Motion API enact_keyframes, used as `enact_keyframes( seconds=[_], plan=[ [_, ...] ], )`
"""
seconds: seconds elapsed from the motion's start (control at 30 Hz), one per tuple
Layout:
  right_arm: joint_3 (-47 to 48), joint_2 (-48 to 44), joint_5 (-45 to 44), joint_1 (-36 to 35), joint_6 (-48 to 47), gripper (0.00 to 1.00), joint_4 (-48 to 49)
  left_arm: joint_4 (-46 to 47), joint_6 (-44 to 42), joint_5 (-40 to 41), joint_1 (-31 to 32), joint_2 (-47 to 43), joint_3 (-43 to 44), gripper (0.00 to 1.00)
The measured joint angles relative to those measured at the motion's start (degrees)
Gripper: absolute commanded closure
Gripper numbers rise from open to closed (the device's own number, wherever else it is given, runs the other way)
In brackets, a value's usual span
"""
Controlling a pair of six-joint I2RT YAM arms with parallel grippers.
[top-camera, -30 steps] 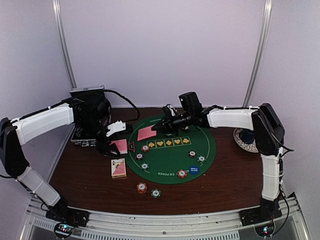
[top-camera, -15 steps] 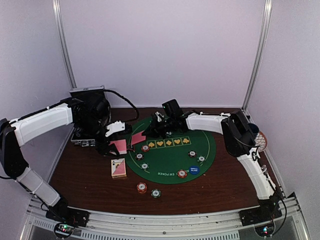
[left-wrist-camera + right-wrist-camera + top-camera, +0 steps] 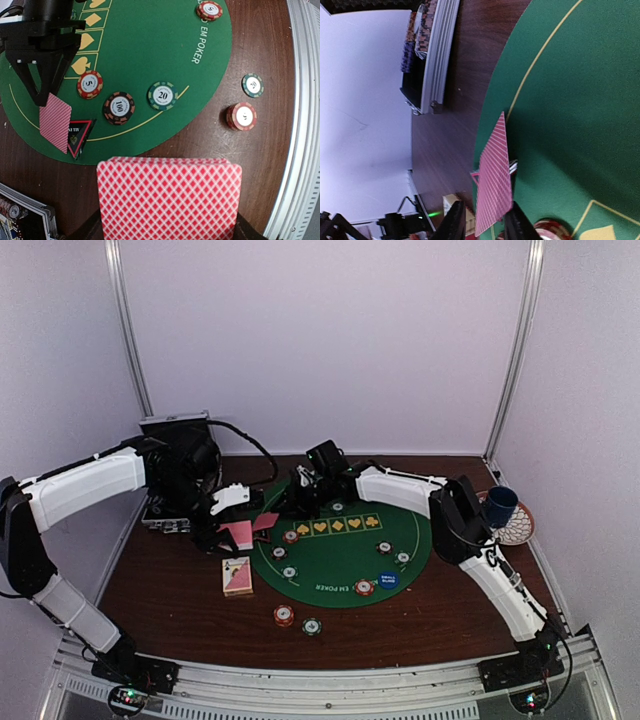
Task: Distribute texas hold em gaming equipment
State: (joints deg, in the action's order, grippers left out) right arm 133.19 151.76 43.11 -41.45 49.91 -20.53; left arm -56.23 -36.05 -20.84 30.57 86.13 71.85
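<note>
Gripping the deck (image 3: 169, 197), the left tool (image 3: 226, 528) is pictured near the narrowly parted right tool (image 3: 486, 220), poised over a card (image 3: 493, 195).

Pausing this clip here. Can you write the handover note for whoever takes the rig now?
Left pincer: shut on the deck.
Right pincer: open over one card at the mat's left edge, beside the red triangle.
Done: several chips and the blue disc are on the mat; a red chip and a green chip lie off it.
Left: probably dealing more cards.
</note>
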Motion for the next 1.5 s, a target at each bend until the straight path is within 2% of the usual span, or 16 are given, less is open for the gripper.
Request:
enact_keyframes(
  seconds=[0.27, 0.5, 0.73, 0.97, 1.23, 1.5],
  plan=[
    [-0.3, -1.1, -6.2, 0.0, -6.9, 0.39, -8.0, 0.0, 0.0, -0.3, 0.0, 0.0, 0.0, 0.73],
    [-6.6, -11.1, -9.4, 0.2, -9.9, 0.34, -8.7, -0.1, 0.6, -0.5, 0.0, 0.0, 0.0, 0.73],
    [-27.1, -27.0, -5.6, -0.3, -4.8, 0.31, 4.4, -0.3, 1.1, -0.7, 0.0, 0.1, 0.2, 0.73],
    [-44.5, -30.3, 0.4, -4.4, 6.3, 0.29, 21.8, -0.8, 2.1, -0.8, 0.0, 1.2, 2.7, 0.73],
    [-47.8, -30.5, 3.5, -7.9, 13.3, 0.28, 32.9, -0.8, 3.1, -0.9, 0.0, 1.7, 3.7, 0.74],
    [-48.4, -31.0, 4.2, -7.9, 16.2, 0.28, 37.6, -0.9, 3.2, -0.9, 0.0, 1.7, 3.7, 0.74]
  ],
)
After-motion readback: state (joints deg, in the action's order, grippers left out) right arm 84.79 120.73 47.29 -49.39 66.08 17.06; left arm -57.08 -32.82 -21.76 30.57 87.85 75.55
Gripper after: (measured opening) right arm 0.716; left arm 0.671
